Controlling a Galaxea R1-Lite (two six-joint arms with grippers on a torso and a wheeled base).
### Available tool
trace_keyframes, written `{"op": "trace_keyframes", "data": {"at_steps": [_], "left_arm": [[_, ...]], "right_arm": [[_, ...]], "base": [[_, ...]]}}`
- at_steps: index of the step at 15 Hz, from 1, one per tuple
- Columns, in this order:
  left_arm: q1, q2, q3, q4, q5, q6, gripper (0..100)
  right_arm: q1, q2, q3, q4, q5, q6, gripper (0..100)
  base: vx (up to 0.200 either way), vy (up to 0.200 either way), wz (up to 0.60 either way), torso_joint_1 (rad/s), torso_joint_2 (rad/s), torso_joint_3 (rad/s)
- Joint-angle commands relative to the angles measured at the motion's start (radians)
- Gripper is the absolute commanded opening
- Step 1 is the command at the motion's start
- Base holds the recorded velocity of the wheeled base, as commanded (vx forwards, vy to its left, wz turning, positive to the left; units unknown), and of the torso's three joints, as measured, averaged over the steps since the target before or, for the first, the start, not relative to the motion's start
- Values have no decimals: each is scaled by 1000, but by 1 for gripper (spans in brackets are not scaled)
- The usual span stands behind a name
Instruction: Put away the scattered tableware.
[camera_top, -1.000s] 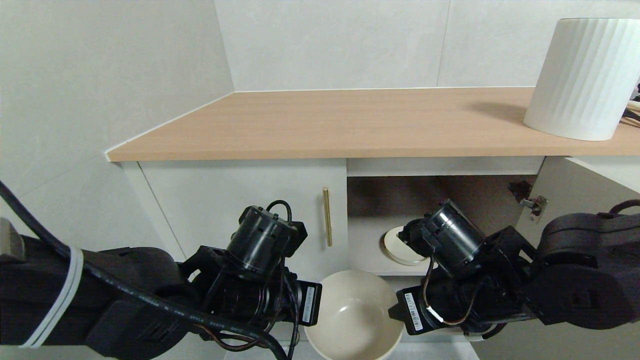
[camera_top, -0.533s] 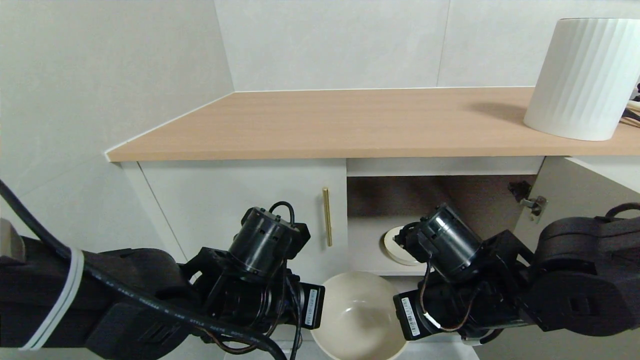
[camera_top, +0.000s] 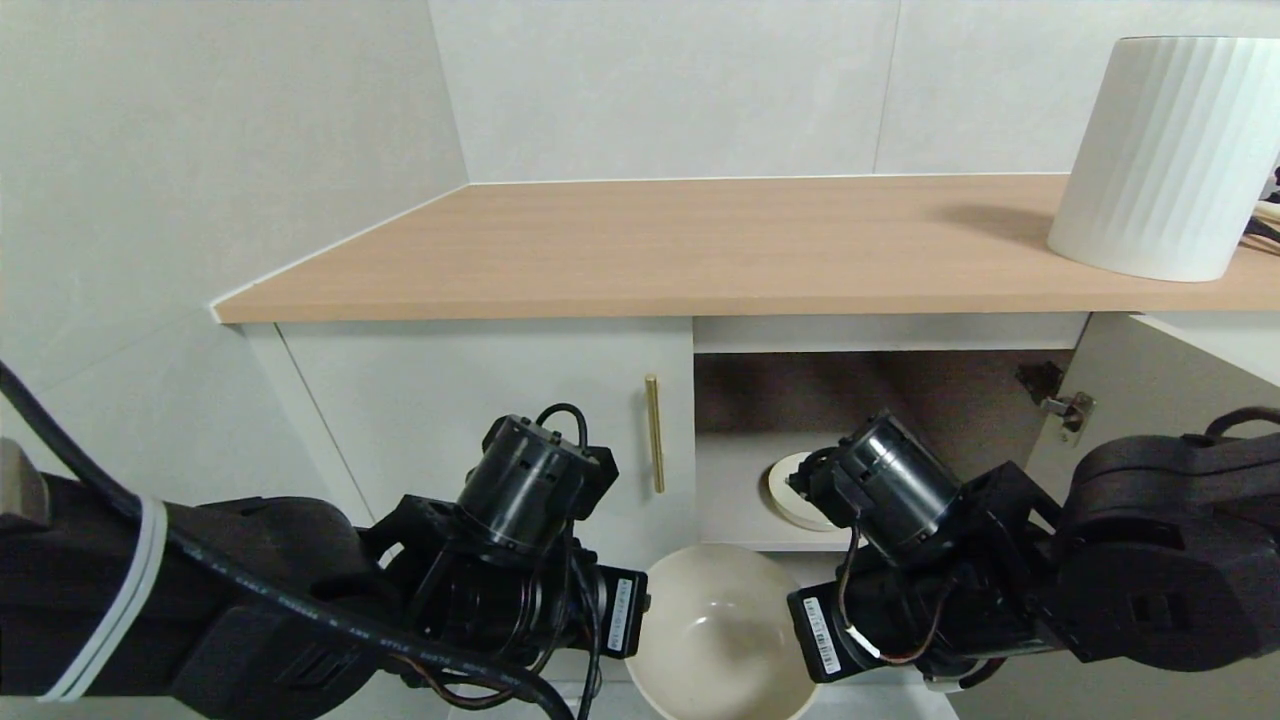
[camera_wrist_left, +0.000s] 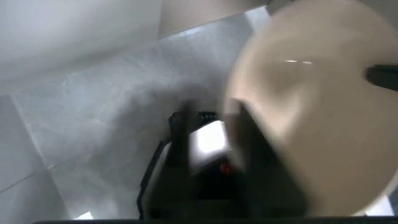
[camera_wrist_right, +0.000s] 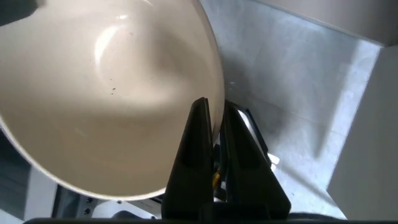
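Bowl (camera_top: 715, 640), cream, open side up, is held off the floor (camera_wrist_right: 298, 81) at the near edge of the scene, just in front of the cabinet (camera_top: 480, 400) and lower than its open compartment. It sits between the two grippers. Right gripper (camera_wrist_right: 213, 121) is at the bowl's right rim, jaws clenched on the rim with one finger inside and one outside. Left gripper (camera_wrist_left: 214, 140) is at the bowl's left rim; that wrist view is blurred, but its jaws are opening. The cabinet's left door is closed, with a gold handle (camera_top: 654, 433) at its right edge. The right door (camera_top: 1150, 400) is swung open at far right. A small cream plate (camera_top: 790, 500) lies flat on the shelf (camera_top: 730, 490) inside the open compartment, partly hidden by the right wrist. On the wooden counter (camera_top: 650, 250) above, a white ribbed container (camera_top: 1165, 155) stands upright at the far right.
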Motion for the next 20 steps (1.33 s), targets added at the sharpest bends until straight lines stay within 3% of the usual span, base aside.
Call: {"op": "trace_keyframes", "data": {"at_steps": [1, 7, 9, 10, 12, 20], "left_arm": [[0, -2, -4, -5, -1, -1, 100], [0, -9, -4, -6, -1, -3, 100], [0, -15, -4, -8, -1, -6, 100], [0, -25, -6, -8, -1, -7, 100], [0, -29, -6, -8, -1, -7, 100], [0, -42, -6, -9, -1, -7, 100]], "right_arm": [[0, 6, -1, -3, 2, 0, 0], [-1, 8, -1, -3, 2, 0, 0], [-16, 31, -3, -6, -28, 2, 0], [-46, 75, -4, -37, -103, 6, 0], [-88, 126, 2, -139, -155, 8, 0], [-317, 288, 57, -652, -169, 23, 0]], "base": [[0, 0, 0, 0, 0, 0], [0, 0, 0, 0, 0, 0], [0, 0, 0, 0, 0, 0], [0, 0, 0, 0, 0, 0], [0, 0, 0, 0, 0, 0], [0, 0, 0, 0, 0, 0]]}}
